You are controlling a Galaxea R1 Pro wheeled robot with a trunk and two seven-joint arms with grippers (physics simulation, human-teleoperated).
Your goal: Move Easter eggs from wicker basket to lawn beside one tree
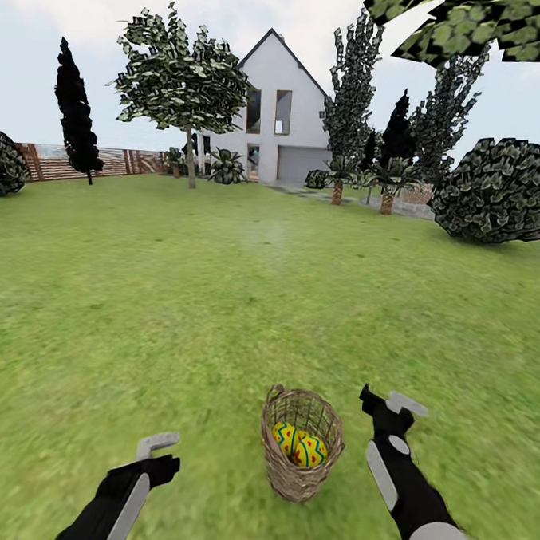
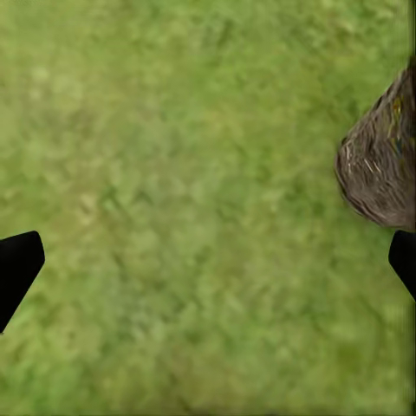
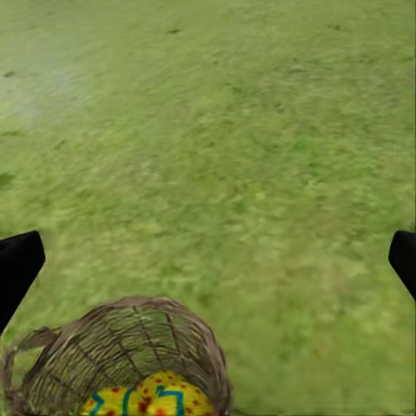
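The wicker basket (image 1: 300, 464) stands upright on the lawn (image 1: 219, 315) just ahead of me. Yellow Easter eggs (image 1: 299, 446) with blue zigzags and red dots lie inside it. My right gripper (image 1: 388, 401) hovers open just right of the basket and above its rim. Its wrist view looks down over the basket (image 3: 121, 351), with two eggs (image 3: 152, 400) showing and nothing between the fingers (image 3: 17, 269). My left gripper (image 1: 163, 454) is open and empty over bare grass, well left of the basket (image 2: 381, 165). Several trees are in view.
Open grass stretches ahead to a white house (image 1: 284, 111). A large dark bush (image 1: 499, 188) sits at the right, short palms (image 1: 387, 181) near the house. A wooden fence (image 1: 93, 163) runs along the far left. Leafy branches (image 1: 477, 27) overhang the top right.
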